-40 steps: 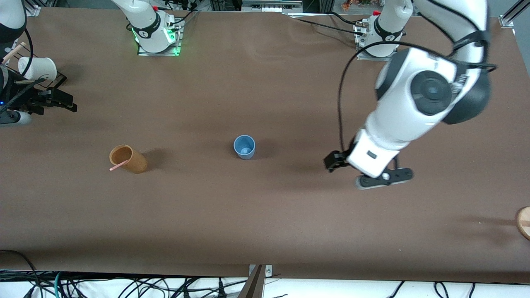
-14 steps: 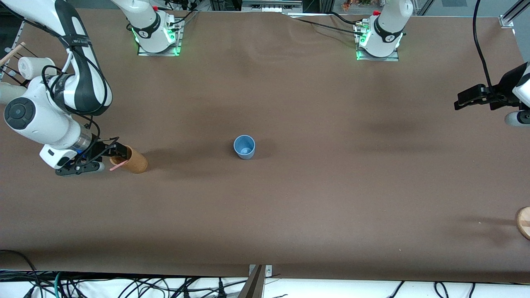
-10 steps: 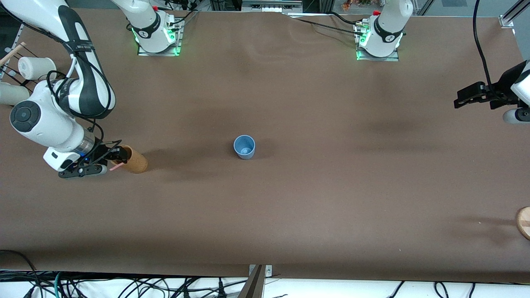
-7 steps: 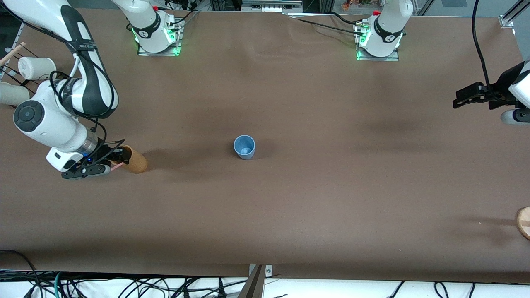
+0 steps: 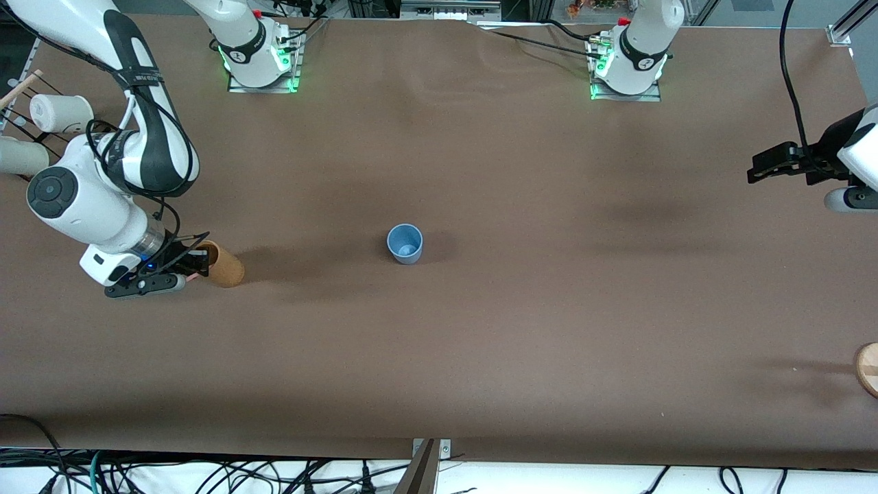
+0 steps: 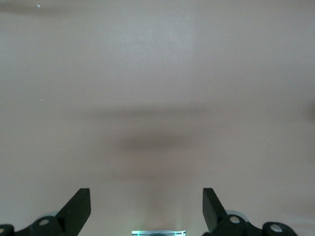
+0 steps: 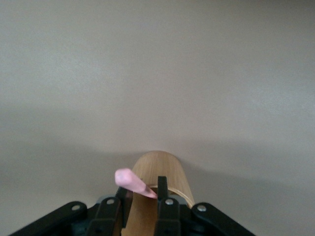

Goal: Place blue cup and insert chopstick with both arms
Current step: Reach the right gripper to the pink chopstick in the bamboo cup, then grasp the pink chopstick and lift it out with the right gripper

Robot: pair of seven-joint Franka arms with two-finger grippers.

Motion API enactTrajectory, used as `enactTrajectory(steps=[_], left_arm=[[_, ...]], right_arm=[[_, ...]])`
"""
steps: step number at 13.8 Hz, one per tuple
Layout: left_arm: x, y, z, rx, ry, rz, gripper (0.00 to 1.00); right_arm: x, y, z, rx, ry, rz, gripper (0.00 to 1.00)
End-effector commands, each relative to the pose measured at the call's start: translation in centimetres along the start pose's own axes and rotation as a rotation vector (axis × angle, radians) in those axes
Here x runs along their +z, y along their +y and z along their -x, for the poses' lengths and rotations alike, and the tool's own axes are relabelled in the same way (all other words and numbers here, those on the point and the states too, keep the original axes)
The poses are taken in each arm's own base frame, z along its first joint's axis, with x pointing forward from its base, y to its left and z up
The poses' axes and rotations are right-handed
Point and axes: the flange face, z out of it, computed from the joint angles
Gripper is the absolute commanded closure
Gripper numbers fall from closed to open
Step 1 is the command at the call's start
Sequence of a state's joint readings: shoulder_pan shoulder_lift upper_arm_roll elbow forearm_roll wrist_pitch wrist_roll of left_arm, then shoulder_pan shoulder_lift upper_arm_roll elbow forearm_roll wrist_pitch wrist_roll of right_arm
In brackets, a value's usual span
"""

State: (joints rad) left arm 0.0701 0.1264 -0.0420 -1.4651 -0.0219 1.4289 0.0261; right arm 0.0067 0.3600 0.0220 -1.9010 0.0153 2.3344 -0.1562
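The blue cup [image 5: 405,243] stands upright in the middle of the table, with neither gripper at it. The tan cork cup [image 5: 225,267] stands upright toward the right arm's end of the table, and the pink chopstick [image 7: 132,181] sticks out of its mouth. My right gripper [image 5: 195,263] is at that mouth, with its fingers [image 7: 162,186] closed in on the chopstick, which runs slantwise between them. The tan cup also shows in the right wrist view [image 7: 160,169]. My left gripper [image 5: 760,170] is open and empty, and waits over bare table at the left arm's end.
A white cup [image 5: 63,112] and a light wooden stick [image 5: 20,88] sit at the table's edge by the right arm. A round wooden piece [image 5: 868,369] lies at the edge at the left arm's end. The two arm bases [image 5: 260,55] stand along the top.
The left arm has drawn back from near the blue cup to its end of the table. The right arm has come down to the tan cup and closed its fingers on the chopstick.
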Motion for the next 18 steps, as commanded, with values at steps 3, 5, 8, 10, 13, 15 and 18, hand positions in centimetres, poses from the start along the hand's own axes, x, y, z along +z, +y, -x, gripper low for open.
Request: enactTrajectory(steps=[3, 5, 8, 10, 13, 15, 18], left_arm=[[-0.5, 0.1, -0.4, 0.021, 0.007, -0.011, 0.0], [-0.5, 0.2, -0.4, 0.024, 0.007, -0.012, 0.0], [-0.5, 0.0, -0.4, 0.021, 0.007, -0.01, 0.0], [-0.5, 0.0, -0.4, 0.021, 0.007, -0.009, 0.0], [-0.5, 0.1, -0.4, 0.022, 0.007, -0.01, 0.0], [-0.5, 0.1, -0.4, 0.022, 0.007, -0.01, 0.0], [-0.5, 0.1, -0.4, 0.023, 0.007, -0.008, 0.0]], right_arm=[[-1.0, -0.1, -0.4, -0.005, 0.02, -0.008, 1.0], [-2.6, -0.1, -0.7, -0.005, 0.043, -0.005, 1.0], [-8.2, -1.7, -1.1, -0.017, 0.057, -0.012, 1.0], [-13.2, -2.0, -1.2, 0.008, 0.037, -0.017, 1.0], [-19.0, -6.5, -2.0, 0.056, 0.037, -0.039, 1.0], [-20.5, -11.6, -2.3, 0.15, 0.04, -0.053, 1.0], [-18.9, -20.2, -2.1, 0.254, 0.031, -0.04, 1.0]])
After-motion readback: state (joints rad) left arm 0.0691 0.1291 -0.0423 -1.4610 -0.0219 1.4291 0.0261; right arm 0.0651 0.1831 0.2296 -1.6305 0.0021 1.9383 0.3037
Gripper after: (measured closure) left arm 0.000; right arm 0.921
